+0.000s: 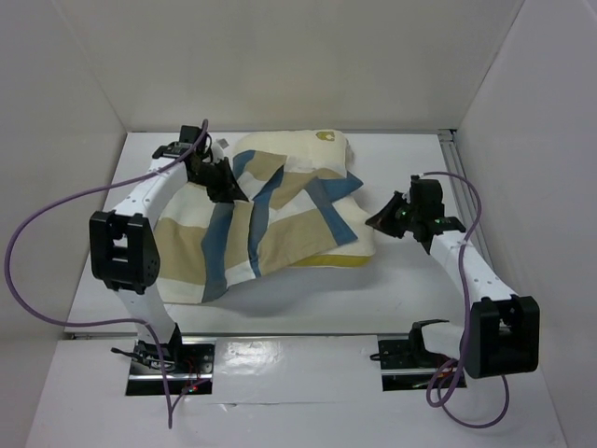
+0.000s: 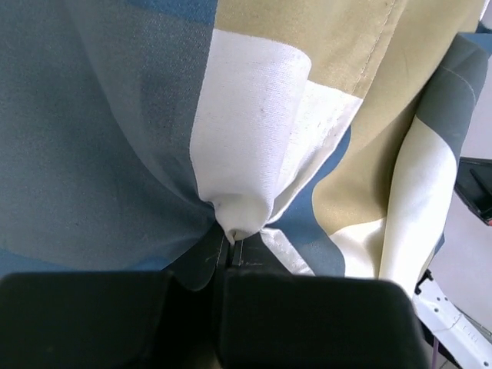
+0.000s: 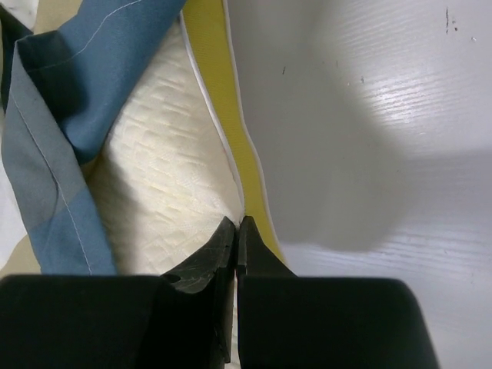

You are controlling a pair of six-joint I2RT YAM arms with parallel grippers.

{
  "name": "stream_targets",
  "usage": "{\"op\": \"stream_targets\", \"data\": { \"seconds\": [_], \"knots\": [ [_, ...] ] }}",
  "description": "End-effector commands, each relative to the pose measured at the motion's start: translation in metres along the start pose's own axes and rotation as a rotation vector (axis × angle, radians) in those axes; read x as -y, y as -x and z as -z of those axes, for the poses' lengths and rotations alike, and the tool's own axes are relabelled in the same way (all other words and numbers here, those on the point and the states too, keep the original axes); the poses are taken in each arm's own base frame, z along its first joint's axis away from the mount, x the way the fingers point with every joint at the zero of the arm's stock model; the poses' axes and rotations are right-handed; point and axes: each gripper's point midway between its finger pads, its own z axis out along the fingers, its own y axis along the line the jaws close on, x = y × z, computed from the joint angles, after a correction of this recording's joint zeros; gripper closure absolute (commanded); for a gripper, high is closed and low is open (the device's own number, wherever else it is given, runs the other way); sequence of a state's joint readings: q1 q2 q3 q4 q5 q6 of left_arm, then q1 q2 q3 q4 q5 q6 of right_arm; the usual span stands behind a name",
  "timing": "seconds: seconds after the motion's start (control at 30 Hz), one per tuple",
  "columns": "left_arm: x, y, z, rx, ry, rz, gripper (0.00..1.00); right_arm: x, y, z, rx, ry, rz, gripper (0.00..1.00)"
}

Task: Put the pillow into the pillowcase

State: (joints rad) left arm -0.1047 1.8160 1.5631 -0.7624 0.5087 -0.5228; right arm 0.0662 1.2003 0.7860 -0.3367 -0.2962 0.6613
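Though lying on the far middle of the worktop (image 1: 401,289), largely covered: thus the pillow (image 1: 317,147), with the pillowcase (image 1: 238,243) draped loosely over it; bare only at its far end, near the worktop's far edge, and along its right side, with a brighter yellow edge (image 1: 347,262) at the near right; spreads from there, in blue, tan and cream-white checks, down toward the near left corner of the worktop, rumpled and folded.

Left claw (image 1: 231,191): closed tight on a bunched fold of the pillowcase at its far left part; in the left wrist view, white cloth gathered to a point right in its grip, blue and tan panels hanging around.

Right claw (image 3: 240,231): narrow, fingers (image 3: 217,250) pressed together, tips touching the pillow's right side just where quilted cream meets the yellow edge; cannot tell whether any fabric is caught between them; a blue corner of the pillowcase just beside, to the left in the wrist view; white worktop on the other side.
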Motion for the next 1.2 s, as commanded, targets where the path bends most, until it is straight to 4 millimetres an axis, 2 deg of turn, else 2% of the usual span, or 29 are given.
{"op": "stream_targets", "data": {
  "seconds": [0.0, 0.07, 0.1, 0.13, 0.17, 0.2, 0.23, 0.33, 0.4, 0.5, 0.6, 0.67, 0.73, 0.8, 1.0, 1.1, 1.17],
  "knots": [
    [-0.065, 0.048, 0.044, 0.245, 0.213, -0.041, 1.00, 0.088, 0.035, 0.013, 0.157, -0.376, -0.010, 1.00],
    [-0.067, 0.047, 0.044, 0.241, 0.227, -0.036, 0.97, 0.087, 0.037, 0.012, 0.164, -0.370, -0.009, 1.00],
    [-0.073, 0.043, 0.039, 0.213, 0.237, -0.031, 0.68, 0.087, 0.037, 0.012, 0.164, -0.370, -0.009, 1.00],
    [-0.074, 0.046, 0.042, 0.218, 0.258, -0.029, 0.42, 0.091, 0.037, 0.011, 0.164, -0.386, -0.010, 1.00],
    [-0.080, 0.044, 0.041, 0.204, 0.286, -0.017, 0.22, 0.093, 0.039, 0.012, 0.172, -0.397, -0.009, 1.00],
    [-0.086, 0.047, 0.045, 0.220, 0.330, -0.015, 0.08, 0.095, 0.037, 0.010, 0.162, -0.403, -0.002, 1.00],
    [-0.090, 0.046, 0.047, 0.222, 0.357, 0.004, 0.00, 0.096, 0.039, 0.011, 0.169, -0.413, -0.001, 1.00],
    [-0.112, 0.047, 0.057, 0.266, 0.476, 0.084, 0.00, 0.098, 0.039, 0.011, 0.174, -0.421, -0.001, 1.00],
    [-0.147, 0.049, 0.075, 0.315, 0.619, 0.212, 0.00, 0.099, 0.043, 0.012, 0.188, -0.419, -0.006, 1.00],
    [-0.194, 0.038, 0.086, 0.307, 0.778, 0.357, 0.00, 0.091, 0.045, 0.009, 0.185, -0.378, -0.004, 1.00],
    [-0.220, 0.027, 0.085, 0.295, 0.861, 0.407, 0.00, 0.089, 0.041, 0.007, 0.175, -0.360, -0.013, 1.00],
    [-0.229, 0.022, 0.086, 0.304, 0.893, 0.440, 0.00, 0.089, 0.041, 0.007, 0.175, -0.360, -0.013, 1.00],
    [-0.232, 0.027, 0.088, 0.325, 0.888, 0.442, 0.00, 0.086, 0.042, 0.006, 0.177, -0.345, -0.012, 1.00],
    [-0.240, 0.024, 0.081, 0.298, 0.891, 0.457, 0.00, 0.087, 0.038, 0.004, 0.164, -0.341, -0.014, 1.00],
    [-0.256, 0.007, 0.052, 0.175, 0.889, 0.464, 0.00, 0.085, 0.042, 0.004, 0.179, -0.331, -0.010, 1.00],
    [-0.261, 0.006, 0.045, 0.154, 0.896, 0.468, 0.09, 0.085, 0.042, 0.004, 0.179, -0.331, -0.010, 1.00],
    [-0.267, 0.006, 0.044, 0.147, 0.902, 0.481, 0.21, 0.084, 0.044, 0.006, 0.191, -0.333, -0.008, 1.00]
  ]
}}
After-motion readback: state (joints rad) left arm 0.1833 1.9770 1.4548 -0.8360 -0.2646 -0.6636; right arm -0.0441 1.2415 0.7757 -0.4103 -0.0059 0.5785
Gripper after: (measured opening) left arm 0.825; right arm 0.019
